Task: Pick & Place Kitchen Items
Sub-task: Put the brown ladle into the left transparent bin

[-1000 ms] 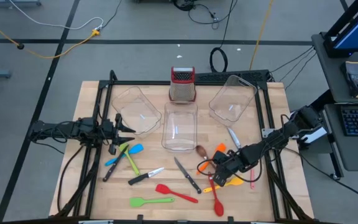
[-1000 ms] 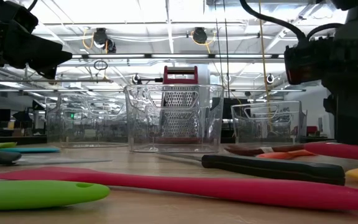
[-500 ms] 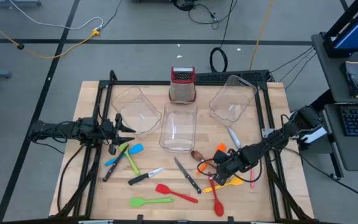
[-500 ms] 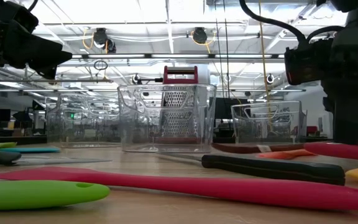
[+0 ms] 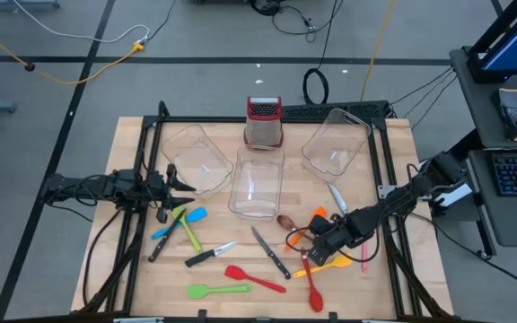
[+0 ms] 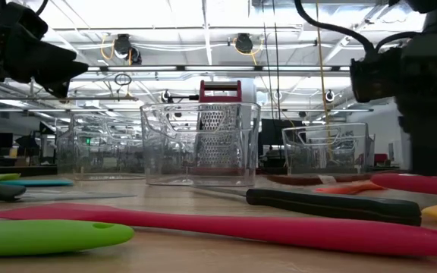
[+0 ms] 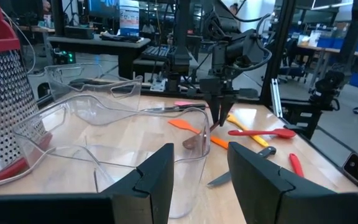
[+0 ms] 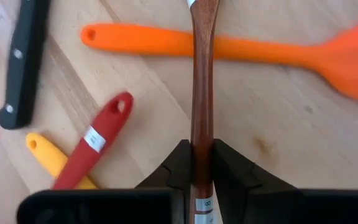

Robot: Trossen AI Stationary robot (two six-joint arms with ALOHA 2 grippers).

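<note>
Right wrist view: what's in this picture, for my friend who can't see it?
The right gripper is shut on the handle of a brown wooden spoon. The spoon crosses an orange spatula lying on the wooden table, with a red handle, a yellow handle and a black knife handle nearby.

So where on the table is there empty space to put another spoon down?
Bare wood shows at the table's far left corner, beyond the left tub, and at the near left corner, between the table edge and the green spatula. It is crowded around the right tool, shut on the brown spoon, among the orange spatula and red spoon.
</note>
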